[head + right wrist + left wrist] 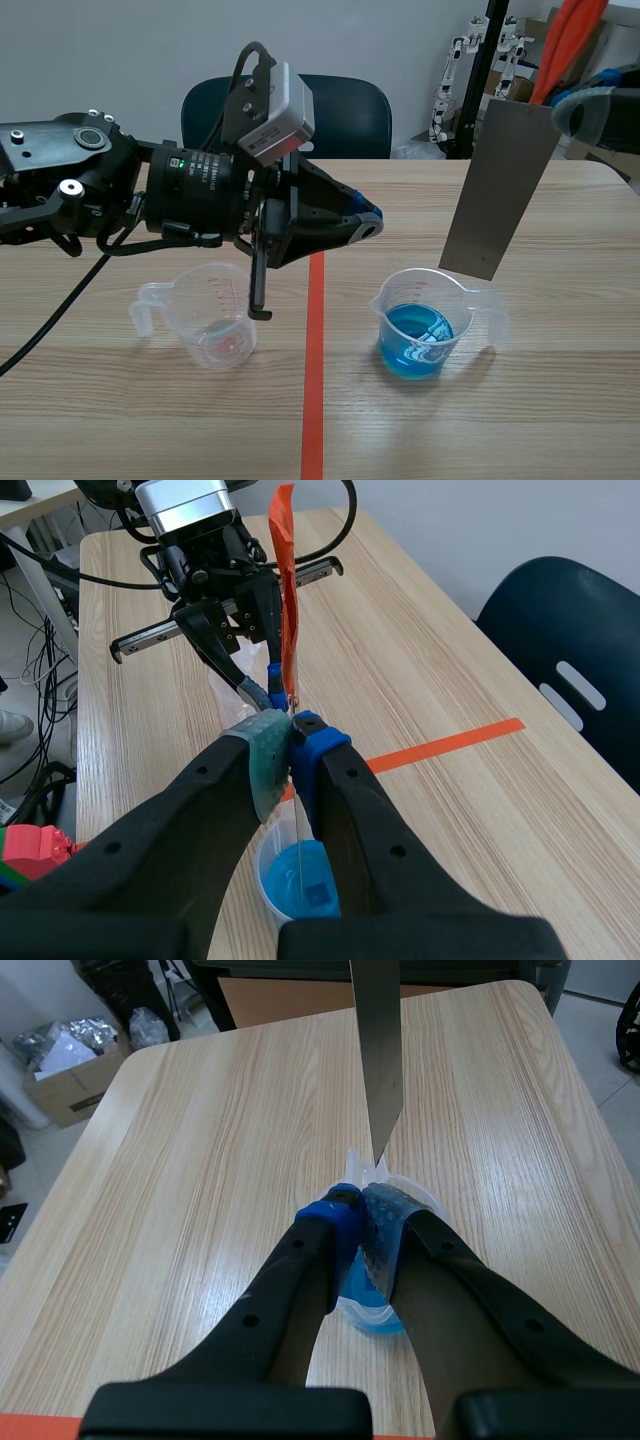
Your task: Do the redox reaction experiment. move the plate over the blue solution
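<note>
Status at right gripper (pixel 292 730): pinched shut on the upper end of the metal plate (pixel 500 190), hung it nearly upright, lower edge just above the far rim of the beaker of blue solution (pixel 420 325). Held left gripper (pixel 362 1205) closed on nothing, raised between that beaker and the clear beaker (pixel 210 325). Judged the carry almost complete; left only centring over the liquid.

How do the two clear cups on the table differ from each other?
The right cup holds blue liquid; the left cup shows only a faint pink trace at its bottom. The right cup's handle points right, the left cup's points left. A metal plate hangs over the right cup only. Both are clear and upright.
</note>
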